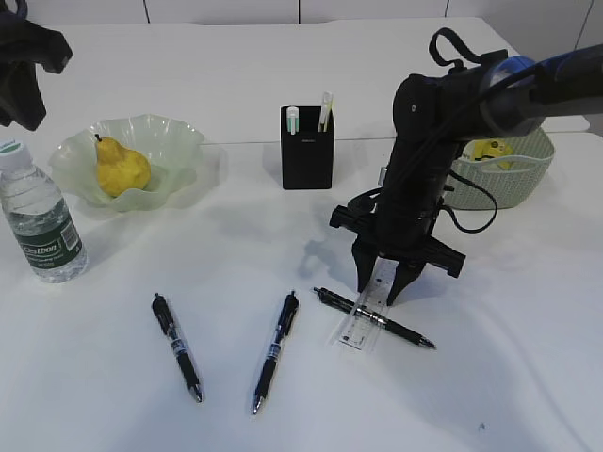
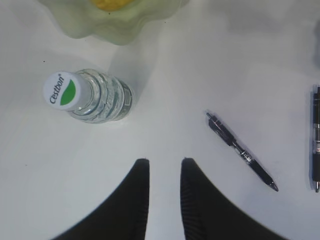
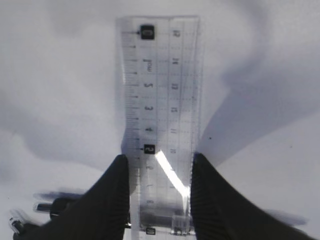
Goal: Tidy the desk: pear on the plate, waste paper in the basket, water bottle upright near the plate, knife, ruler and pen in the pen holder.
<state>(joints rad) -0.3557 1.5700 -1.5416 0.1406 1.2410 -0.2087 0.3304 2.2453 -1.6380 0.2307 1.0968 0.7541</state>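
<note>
Two black fingers of the right gripper clamp the clear plastic ruler at centre frame; the left gripper hangs released, empty.

pear and plate cut off by the top edge; pen under the ruler blurred.
</note>
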